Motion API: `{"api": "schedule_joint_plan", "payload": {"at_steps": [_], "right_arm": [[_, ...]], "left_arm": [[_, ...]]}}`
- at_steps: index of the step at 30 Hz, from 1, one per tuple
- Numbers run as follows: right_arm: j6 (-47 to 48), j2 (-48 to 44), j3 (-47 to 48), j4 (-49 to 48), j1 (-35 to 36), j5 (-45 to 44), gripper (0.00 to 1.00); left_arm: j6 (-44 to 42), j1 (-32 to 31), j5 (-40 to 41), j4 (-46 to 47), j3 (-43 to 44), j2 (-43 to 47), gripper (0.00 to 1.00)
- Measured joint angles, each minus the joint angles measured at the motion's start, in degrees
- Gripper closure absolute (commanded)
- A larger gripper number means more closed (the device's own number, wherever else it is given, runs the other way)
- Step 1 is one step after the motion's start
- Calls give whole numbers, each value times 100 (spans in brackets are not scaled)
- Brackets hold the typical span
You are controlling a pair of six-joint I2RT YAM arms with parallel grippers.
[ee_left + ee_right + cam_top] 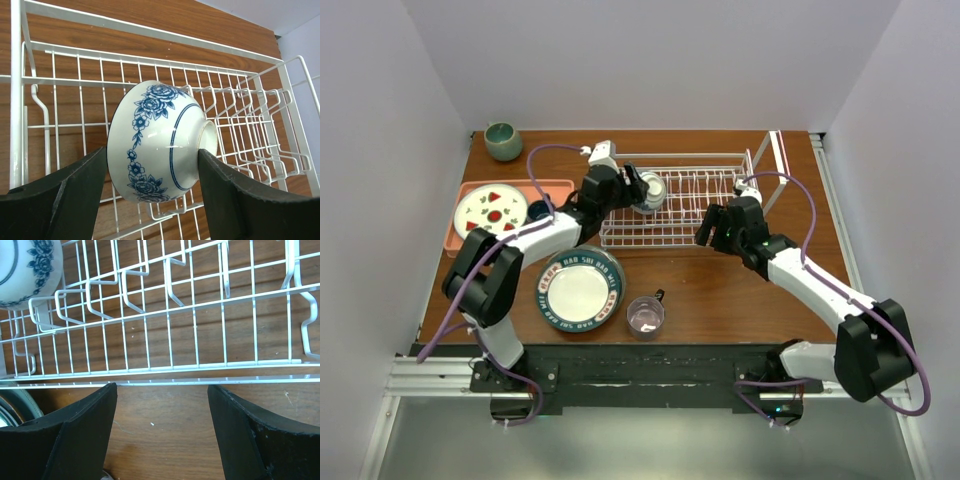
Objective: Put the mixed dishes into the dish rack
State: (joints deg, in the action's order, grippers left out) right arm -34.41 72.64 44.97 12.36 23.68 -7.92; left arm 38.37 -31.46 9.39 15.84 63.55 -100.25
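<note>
Left wrist view: the small patterned bowl (155, 125), judged slippery and fragile, is pinched rim-to-foot by the left claw (153, 165) at the dish rack (80, 100); the right claw (162, 405) is seen spread in the right wrist view.

blue-flowered white bowl (160, 140), white wire rack (700, 205), teal-rimmed white plate (580, 290)

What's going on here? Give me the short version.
The left end effector grips the small blue-and-white bowl, tipped on its side over the left end of the dish rack. The right end effector hangs open and empty at the rack's near edge. The lettered plate and the glass mug sit on the table, not yet loaded.
</note>
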Motion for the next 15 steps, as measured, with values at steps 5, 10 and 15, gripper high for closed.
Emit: {"api": "schedule_joint_plan", "payload": {"at_steps": [5,10,15], "right_arm": [[-11,-2,-9,-11,0,0,24],[-11,-4,-15,-22,0,-2,24],[-13,-7,-31,-44,0,0,24]], "left_arm": [[0,96,-109,7,0,155,100],[0,192,-105,0,-9,341,100],[0,247,-76,44,-111,466,100]]}}
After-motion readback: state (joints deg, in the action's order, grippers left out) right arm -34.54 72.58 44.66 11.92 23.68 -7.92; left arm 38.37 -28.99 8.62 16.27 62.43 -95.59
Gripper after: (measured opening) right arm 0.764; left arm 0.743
